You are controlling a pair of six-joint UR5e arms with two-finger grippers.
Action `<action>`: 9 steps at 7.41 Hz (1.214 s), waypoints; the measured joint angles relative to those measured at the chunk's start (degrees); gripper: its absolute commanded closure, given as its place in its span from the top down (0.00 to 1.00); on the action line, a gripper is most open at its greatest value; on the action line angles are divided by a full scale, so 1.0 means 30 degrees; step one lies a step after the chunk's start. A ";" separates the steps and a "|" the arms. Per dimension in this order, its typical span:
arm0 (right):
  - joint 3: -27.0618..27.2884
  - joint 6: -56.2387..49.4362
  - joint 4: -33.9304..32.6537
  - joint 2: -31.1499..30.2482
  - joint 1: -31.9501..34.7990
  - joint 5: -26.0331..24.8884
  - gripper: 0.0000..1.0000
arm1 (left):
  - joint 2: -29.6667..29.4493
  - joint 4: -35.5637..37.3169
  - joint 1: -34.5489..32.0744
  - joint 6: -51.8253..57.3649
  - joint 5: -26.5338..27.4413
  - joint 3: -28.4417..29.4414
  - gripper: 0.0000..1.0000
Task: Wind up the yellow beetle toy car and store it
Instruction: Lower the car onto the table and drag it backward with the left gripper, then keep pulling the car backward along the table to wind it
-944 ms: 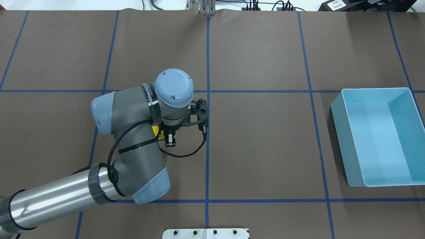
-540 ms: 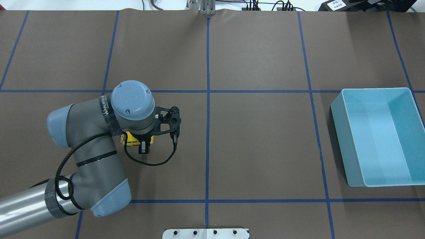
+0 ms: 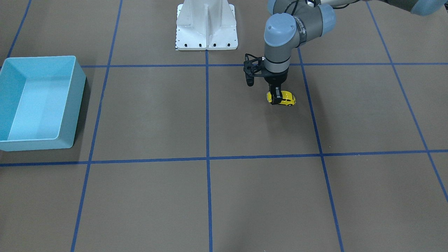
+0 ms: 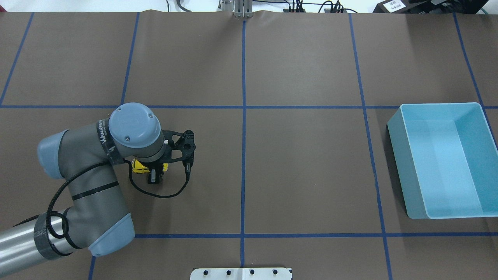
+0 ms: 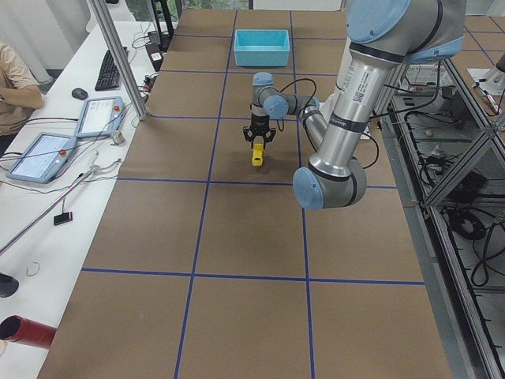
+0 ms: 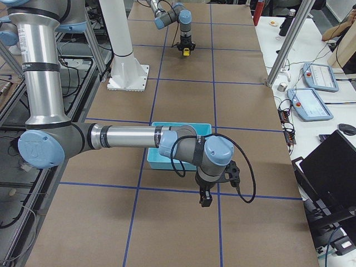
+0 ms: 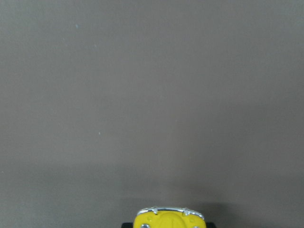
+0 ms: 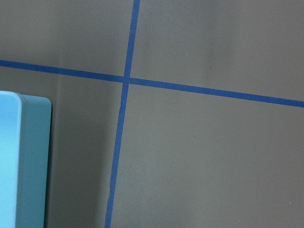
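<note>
Found the yellow beetle toy car (image 4: 138, 166) pinched crosswise between the left jaws, directly under the downward-pointing wrist of the left arm (image 4: 93, 175). Placed it in the middle row of the blue tape grid (image 4: 243, 155), in the square just left of the centre line in the overhead view. Read it from the front view as hanging low above the brown bench (image 3: 245, 126), wheels not touching. Caught only one rounded end and its silver bumper at the bottom edge of the left wrist view, with bare bench beyond.

Logged the light blue bin (image 4: 439, 104) at the far right of the overhead view, open side up, well apart from the car.

Located the right arm (image 6: 128, 136) only in the right side view, stretched across in front of the bin, with the right jaws hanging above the bench near a tape line. Cannot tell whether those are spread or pressed together. Picked up one bin corner and a tape crossing in the right wrist view.
</note>
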 measured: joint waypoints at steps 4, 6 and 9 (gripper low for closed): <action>0.0036 0.0000 0.0000 0.0008 -0.0008 -0.0002 1.00 | 0.0938 -0.0118 -0.0797 0.0619 -0.0705 0.0095 0.15; 0.0071 0.0001 0.0000 -0.0002 -0.0008 0.0003 1.00 | 0.1229 -0.0111 -0.1344 0.0759 -0.1481 0.0324 0.15; 0.0116 0.0000 0.0000 -0.0005 -0.0008 0.0032 1.00 | 0.1503 -0.0482 -0.1575 0.1262 -0.1671 0.0609 0.15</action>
